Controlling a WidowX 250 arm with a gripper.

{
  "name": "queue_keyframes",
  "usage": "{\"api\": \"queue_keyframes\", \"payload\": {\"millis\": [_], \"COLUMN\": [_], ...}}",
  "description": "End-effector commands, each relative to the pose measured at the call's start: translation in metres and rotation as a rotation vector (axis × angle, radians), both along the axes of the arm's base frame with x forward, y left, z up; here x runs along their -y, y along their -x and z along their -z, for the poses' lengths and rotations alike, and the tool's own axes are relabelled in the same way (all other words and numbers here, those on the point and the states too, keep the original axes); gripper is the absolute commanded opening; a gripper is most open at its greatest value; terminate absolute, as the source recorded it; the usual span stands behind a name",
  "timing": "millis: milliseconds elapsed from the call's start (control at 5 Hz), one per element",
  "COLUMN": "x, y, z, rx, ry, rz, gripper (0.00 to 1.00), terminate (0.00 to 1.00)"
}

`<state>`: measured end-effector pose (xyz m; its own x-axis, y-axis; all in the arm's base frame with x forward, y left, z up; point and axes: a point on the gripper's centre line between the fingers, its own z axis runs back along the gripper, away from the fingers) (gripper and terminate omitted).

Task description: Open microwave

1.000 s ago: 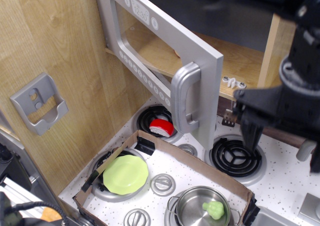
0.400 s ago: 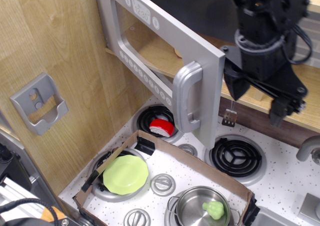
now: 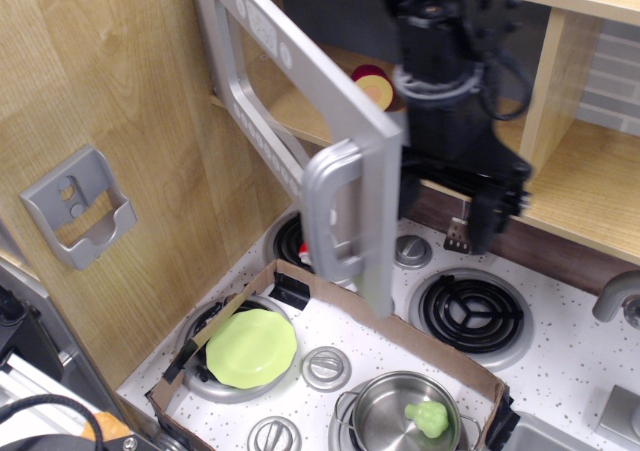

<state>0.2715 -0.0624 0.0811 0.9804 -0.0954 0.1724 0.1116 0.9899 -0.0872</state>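
Note:
The microwave (image 3: 300, 81) stands above the stove with its silver-grey door swung well out toward me and to the left. Its big loop handle (image 3: 335, 211) is on the free edge, and the window and buttons show at a steep angle. Inside, a wooden floor holds a small round red-and-yellow item (image 3: 372, 86). My black gripper (image 3: 450, 206) hangs just behind the door's free edge, on its inner side, with fingers spread and nothing between them. One finger (image 3: 490, 226) points down. The other is at the door edge, partly hidden.
A grey wall bracket (image 3: 75, 206) is on the wooden panel at left. Below, a cardboard tray (image 3: 420, 336) lies over the stove with a green plate (image 3: 250, 348) and a steel pot (image 3: 385, 411) holding a green item (image 3: 428, 418). A coil burner (image 3: 470, 311) is under the gripper.
The door has swung further open toward the left. My gripper has moved left from the right side to just behind the door's free edge.

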Motion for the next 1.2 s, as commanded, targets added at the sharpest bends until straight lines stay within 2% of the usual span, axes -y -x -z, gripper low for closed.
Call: {"api": "queue_keyframes", "payload": {"millis": [0, 200, 400, 600, 800, 1000], "x": [-0.033, -0.055, -0.074, -0.087, -0.090, -0.093], "y": [-0.002, -0.005, 0.001, 0.009, 0.011, 0.008], "z": [-0.012, -0.010, -0.006, 0.002, 0.005, 0.006], "rx": [0.057, 0.071, 0.102, 0.110, 0.088, 0.092], "ry": [-0.042, -0.057, -0.093, -0.102, -0.085, -0.086], "rz": [0.021, 0.025, 0.002, -0.030, -0.025, -0.012], "gripper": [1.00, 1.00, 1.00, 1.00, 1.00, 1.00], "terminate": [0.00, 0.00, 0.00, 0.00, 0.00, 0.00]}}
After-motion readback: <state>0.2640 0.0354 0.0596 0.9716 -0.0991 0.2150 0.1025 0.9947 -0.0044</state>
